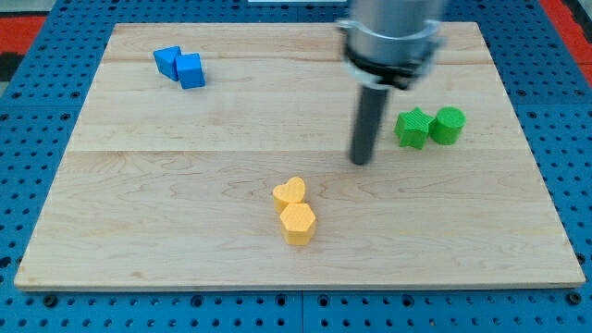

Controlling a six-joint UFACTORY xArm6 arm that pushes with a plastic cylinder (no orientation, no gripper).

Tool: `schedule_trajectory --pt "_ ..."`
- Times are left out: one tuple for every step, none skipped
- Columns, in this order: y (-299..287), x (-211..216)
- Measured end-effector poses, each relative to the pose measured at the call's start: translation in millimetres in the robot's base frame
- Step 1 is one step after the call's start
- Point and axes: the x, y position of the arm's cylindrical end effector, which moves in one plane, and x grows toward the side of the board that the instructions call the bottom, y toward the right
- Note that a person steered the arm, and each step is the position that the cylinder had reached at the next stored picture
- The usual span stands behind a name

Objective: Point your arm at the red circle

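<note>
No red circle shows in the camera view; the arm's body may hide part of the board's top. My tip (360, 161) rests on the wooden board (185, 203) right of centre. It stands left of a green star (413, 128) and a green cylinder (449, 125), which touch each other. A yellow heart (289, 192) and a yellow hexagon (298, 223) lie together below and left of the tip. Two blue blocks (180, 66) sit touching at the view's top left.
The arm's grey body (388, 37) hangs over the board's top right. Blue pegboard (37, 111) surrounds the board on all sides.
</note>
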Motion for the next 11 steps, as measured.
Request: schedule_trajectory --pt "-30 -65" --pt "16 -100" --pt "114 -132" --pt "213 -174" --pt "229 -212" --pt "210 -251" --pt "196 -252" --pt "170 -251" --pt "143 -251" --pt "127 -251" --pt "114 -251"
